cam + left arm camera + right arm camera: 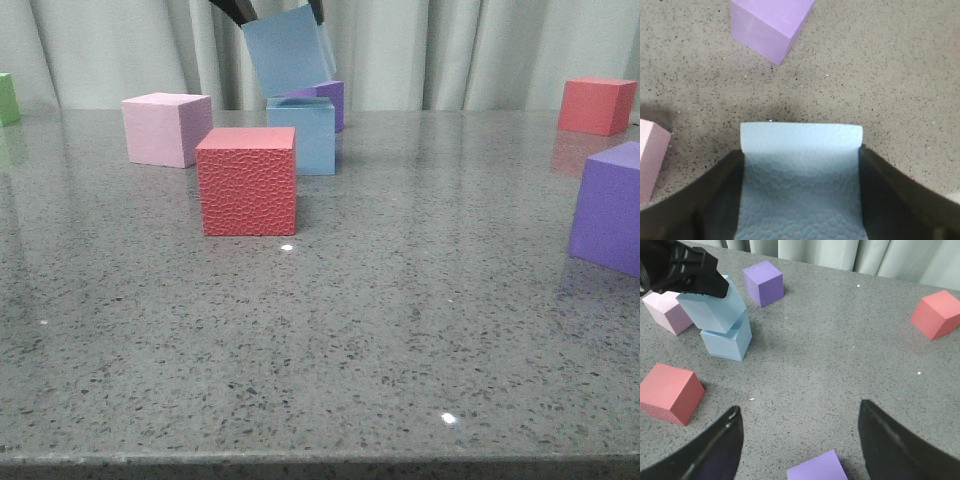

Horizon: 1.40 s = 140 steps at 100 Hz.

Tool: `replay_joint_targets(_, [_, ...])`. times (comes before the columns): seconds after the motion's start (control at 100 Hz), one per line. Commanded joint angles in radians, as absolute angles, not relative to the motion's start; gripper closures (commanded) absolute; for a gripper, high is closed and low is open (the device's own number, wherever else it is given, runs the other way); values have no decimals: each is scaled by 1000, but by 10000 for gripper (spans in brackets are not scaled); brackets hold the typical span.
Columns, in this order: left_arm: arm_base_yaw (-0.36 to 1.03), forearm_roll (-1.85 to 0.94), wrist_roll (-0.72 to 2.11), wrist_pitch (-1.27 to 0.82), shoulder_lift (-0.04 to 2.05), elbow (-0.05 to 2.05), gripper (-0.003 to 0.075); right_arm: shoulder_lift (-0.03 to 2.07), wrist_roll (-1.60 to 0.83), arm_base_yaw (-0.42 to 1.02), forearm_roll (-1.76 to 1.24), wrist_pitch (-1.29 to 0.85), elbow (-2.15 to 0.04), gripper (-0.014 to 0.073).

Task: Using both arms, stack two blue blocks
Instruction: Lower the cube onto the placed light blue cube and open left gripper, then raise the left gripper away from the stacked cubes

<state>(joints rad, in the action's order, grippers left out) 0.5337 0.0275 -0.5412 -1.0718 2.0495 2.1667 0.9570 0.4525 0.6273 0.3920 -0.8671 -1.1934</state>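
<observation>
The left tool [272, 12] grips the upper blue block [287, 50], tilted, just above the lower blue block [303, 135]; that one rests on the surface [400, 320] at one o'clock from the red cube [247, 181]; the right tool [797, 440] hangs unclenched, grasping nothing.

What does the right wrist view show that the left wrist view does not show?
Only the right wrist view shows the lower blue block on the table, two red blocks, a second purple block near the open right hand, and the curtain. It also shows that the held block sits tilted just above the lower one.

Only the left wrist view shows the dimpled surface of the held blue block up close between the fingers.

Both show the held blue block, the left hand, a pink block, a purple block and the grey table.
</observation>
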Motion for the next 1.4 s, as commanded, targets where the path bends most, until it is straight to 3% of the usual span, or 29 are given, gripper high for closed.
replay_joint_targets(0.0, [541, 29, -547, -1016, 1992, 2198, 259, 941, 451, 626, 428, -800, -1218, 101])
replay_joint_targets(0.13, [541, 26, -547, -1016, 1992, 2198, 220, 941, 451, 626, 428, -799, -1218, 101])
replay_joint_targets(0.73, [541, 12, -523, -1019, 1950, 2198, 226, 941, 451, 626, 429, -790, -1218, 101])
replay_joint_targets(0.99, [541, 135, -480, -1046, 1868, 2198, 236, 939, 451, 626, 435, -783, -1218, 101])
replay_joint_targets(1.14, [541, 243, -436, -1145, 1832, 2198, 345, 939, 451, 626, 441, -784, -1218, 101])
replay_joint_targets(1.39, [541, 306, -412, -1165, 1750, 2169, 621, 918, 452, 626, 445, -780, -1207, 103])
